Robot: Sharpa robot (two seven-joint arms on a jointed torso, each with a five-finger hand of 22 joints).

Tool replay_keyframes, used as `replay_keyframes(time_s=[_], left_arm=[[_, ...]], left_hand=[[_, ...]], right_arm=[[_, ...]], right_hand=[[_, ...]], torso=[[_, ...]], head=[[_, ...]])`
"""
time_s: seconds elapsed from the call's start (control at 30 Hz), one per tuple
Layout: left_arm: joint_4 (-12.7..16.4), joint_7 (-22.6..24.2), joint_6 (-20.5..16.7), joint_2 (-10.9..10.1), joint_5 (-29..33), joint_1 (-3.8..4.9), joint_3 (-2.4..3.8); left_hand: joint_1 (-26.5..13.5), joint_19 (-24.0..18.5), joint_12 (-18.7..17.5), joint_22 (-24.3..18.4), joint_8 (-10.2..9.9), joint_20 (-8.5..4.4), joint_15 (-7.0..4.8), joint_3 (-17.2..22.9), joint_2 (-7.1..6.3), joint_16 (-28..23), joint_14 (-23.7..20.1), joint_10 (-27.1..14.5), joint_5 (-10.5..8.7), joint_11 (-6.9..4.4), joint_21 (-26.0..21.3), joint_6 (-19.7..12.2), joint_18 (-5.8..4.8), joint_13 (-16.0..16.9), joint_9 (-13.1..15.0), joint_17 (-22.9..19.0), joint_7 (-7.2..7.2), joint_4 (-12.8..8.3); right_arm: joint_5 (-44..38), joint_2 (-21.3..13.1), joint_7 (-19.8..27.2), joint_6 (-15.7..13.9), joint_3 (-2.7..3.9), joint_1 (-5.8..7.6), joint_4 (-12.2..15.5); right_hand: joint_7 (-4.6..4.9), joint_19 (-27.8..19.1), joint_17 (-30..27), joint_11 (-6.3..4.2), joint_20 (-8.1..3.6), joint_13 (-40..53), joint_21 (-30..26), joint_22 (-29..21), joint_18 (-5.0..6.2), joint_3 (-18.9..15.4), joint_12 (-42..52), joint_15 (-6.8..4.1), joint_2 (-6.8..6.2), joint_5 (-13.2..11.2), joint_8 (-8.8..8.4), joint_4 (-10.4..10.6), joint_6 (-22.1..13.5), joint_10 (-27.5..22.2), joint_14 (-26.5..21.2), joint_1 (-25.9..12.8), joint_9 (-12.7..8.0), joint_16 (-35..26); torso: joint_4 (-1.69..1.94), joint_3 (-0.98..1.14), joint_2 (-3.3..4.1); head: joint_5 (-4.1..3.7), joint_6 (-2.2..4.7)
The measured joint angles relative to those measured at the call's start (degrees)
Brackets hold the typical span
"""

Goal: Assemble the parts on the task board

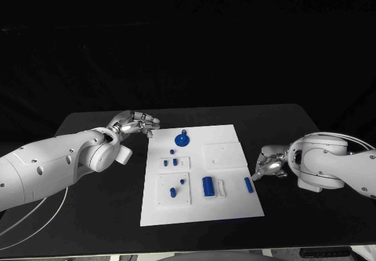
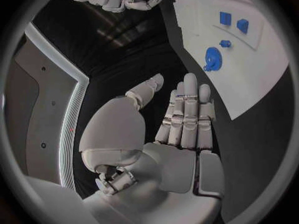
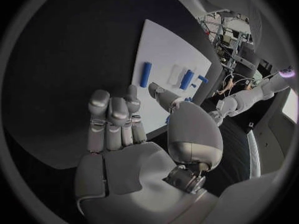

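Head view: white task board (image 1: 235, 209) flat, small blue parts (image 1: 207, 186) scattered

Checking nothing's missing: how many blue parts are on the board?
8: far disc, stud nearer, stud pair, two pegs near-left, centre block, right-edge bar; tiny ones may be missed.

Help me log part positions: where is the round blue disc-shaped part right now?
In the head view the round blue part lies on the far half of the task board, left of centre, nearer the left hand and beyond the two small blue pieces.

A lab; black table (image 1: 102, 228); cluttered equipment racks (image 3: 233, 37) behind
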Motion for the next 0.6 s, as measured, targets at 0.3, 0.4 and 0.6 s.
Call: replay_keyframes(time_s=[0.3,0.4,0.6], left_arm=[[0.0,0.0,0.0,0.0,0.0,0.0,0.0],[0.1,0.0,0.0,0.0,0.0,0.0,0.0],[0.1,0.0,0.1,0.0,0.0,0.0,0.0]], left_hand=[[0.0,0.0,0.0,0.0,0.0,0.0,0.0,-0.1,0.0,0.0,0.0,0.0,0.0,0.0,0.0,0.0,-0.01,0.0,0.0,0.1,0.0,0.1],[-0.2,0.0,0.0,0.0,0.0,0.0,0.0,-0.1,0.19,0.0,0.0,0.0,0.0,0.0,0.0,0.0,-0.01,0.0,0.0,0.1,0.0,0.1],[-0.2,0.0,0.0,0.0,0.0,0.0,0.0,-0.1,0.21,0.0,0.0,0.0,0.0,0.0,0.0,0.0,-0.01,0.0,0.0,0.1,0.0,0.1]], right_arm=[[-2.0,1.9,-0.3,-0.4,-0.48,-1.4,-0.6],[-2.2,2.3,-0.3,-0.5,-0.56,-1.73,-0.6],[-2.5,3.0,-0.4,-0.6,-0.68,-2.22,-0.8]], right_hand=[[-0.01,0.0,0.0,0.0,0.01,0.0,0.0,0.0,0.01,0.1,0.0,0.01,-0.22,0.0,0.0,0.7,0.0,0.0,0.0,-0.2,0.0,0.0],[-0.01,0.0,0.0,0.0,0.01,0.0,0.0,0.0,0.01,0.2,0.0,0.01,-0.22,0.0,0.0,0.9,0.0,0.0,0.0,-0.2,0.1,0.0],[-0.02,0.0,0.0,0.0,0.02,0.0,0.0,0.0,0.01,0.1,0.0,0.01,-0.22,0.0,0.0,1.0,0.0,0.0,0.0,-0.2,0.1,0.0]], torso=[[0.01,0.01,0.04],[0.03,0.01,0.04],[0.05,-0.03,0.01]], head=[[-0.13,-0.23],[-0.03,-0.31],[0.14,-0.51]])
